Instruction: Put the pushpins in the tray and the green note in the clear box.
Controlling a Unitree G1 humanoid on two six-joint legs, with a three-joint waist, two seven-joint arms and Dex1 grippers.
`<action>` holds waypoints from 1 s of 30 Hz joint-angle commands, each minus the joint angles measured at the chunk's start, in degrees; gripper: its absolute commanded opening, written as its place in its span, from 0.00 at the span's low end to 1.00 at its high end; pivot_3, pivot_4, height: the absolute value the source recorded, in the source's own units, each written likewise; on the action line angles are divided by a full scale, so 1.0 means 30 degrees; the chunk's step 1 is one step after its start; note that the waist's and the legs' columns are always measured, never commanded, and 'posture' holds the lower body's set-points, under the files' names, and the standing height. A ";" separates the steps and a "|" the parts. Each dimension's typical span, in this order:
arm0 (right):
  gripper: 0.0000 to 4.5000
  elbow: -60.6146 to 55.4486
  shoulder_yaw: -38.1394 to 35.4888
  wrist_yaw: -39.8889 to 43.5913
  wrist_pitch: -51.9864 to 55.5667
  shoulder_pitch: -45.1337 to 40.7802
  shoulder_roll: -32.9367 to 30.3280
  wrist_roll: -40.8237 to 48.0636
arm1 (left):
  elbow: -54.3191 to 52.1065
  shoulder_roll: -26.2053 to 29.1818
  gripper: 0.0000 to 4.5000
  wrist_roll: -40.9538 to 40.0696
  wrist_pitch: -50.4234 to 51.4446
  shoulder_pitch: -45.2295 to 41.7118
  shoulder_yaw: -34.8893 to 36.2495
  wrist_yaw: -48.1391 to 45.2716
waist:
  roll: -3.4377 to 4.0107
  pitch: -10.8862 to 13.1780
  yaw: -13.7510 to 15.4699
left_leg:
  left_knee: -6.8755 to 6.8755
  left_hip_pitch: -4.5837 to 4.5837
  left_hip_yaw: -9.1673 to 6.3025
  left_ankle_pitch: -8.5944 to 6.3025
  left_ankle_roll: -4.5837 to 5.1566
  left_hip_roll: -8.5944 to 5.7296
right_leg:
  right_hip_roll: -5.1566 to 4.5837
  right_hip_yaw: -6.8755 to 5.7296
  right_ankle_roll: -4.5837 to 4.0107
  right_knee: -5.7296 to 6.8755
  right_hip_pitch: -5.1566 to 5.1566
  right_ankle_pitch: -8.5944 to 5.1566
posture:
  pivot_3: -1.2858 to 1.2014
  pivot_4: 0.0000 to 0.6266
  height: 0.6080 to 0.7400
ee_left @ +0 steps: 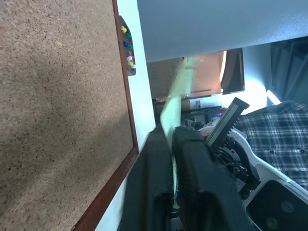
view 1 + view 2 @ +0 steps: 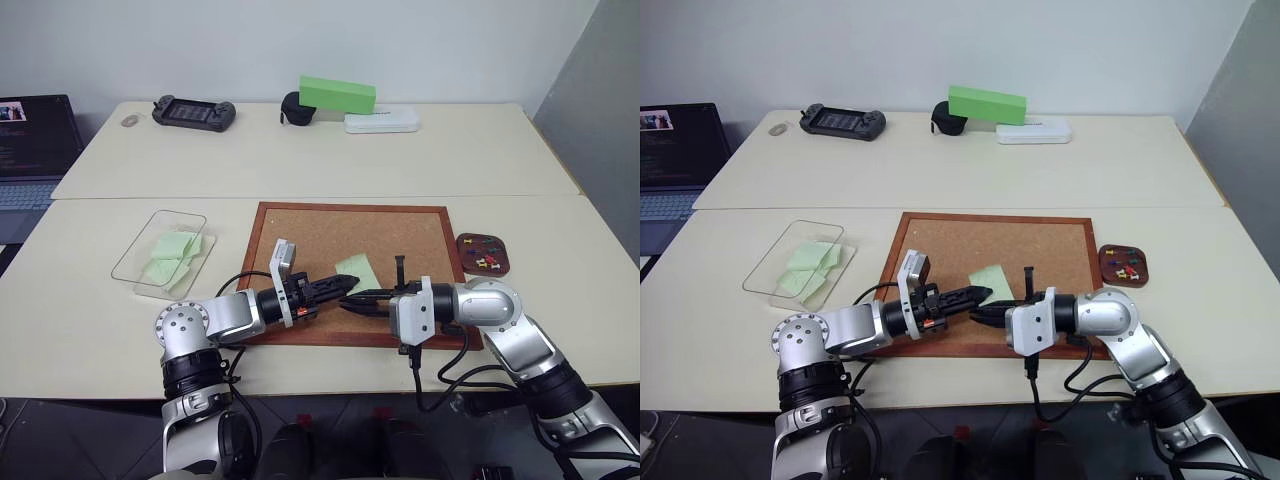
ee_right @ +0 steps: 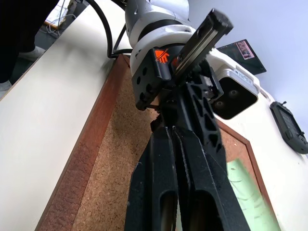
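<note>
Two cream tables against a white wall carry the wood-framed corkboard; above it the left gripper clamps the pale-green paper note, edge-on in the left wrist view, clear plastic box far left.

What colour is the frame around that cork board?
Reddish-brown wood, clearest in the left eye view: the corkboard frame.

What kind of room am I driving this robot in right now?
Likely an office or lab workspace: pale desks pushed together against a plain wall, an open laptop at the left edge, and a handheld controller at the back, with a corkboard laid flat in front.
</note>
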 commanded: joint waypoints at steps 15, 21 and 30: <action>0.00 -0.4662 -0.2172 -0.1651 0.6783 0.0319 0.0724 0.4393 | -0.1395 0.2827 0.01 0.1702 -0.1764 0.0467 -0.2446 -0.1699 | 0.0001 -0.0001 -0.0018 | -0.0011 0.0000 -0.0017 0.0000 -0.0003 0.0005 | 0.0001 0.0004 -0.0001 0.0004 -0.0007 0.0000 | 0.52 0.24 1.00; 0.00 -0.4501 -0.4805 -0.4661 1.0751 0.1167 0.0876 0.5117 | -0.5859 0.7104 0.01 0.6096 -0.7942 0.0575 -0.7323 -0.7055 | -0.0006 0.0008 0.0002 | -0.0015 -0.0029 -0.0025 0.0005 -0.0014 0.0005 | -0.0004 0.0033 -0.0007 -0.0005 -0.0025 0.0003 | 0.52 0.24 1.00; 0.00 -0.2568 -0.9973 -1.0960 1.6907 0.0969 0.1955 0.5980 | -0.8572 0.8666 0.01 1.2282 -1.8664 0.1262 -1.2594 -1.3130 | 0.0051 0.0023 0.0141 | -0.0024 -0.0269 -0.0005 0.0036 -0.0066 -0.0004 | -0.0014 0.0064 -0.0061 -0.0023 -0.0244 0.0032 | 0.52 0.24 1.00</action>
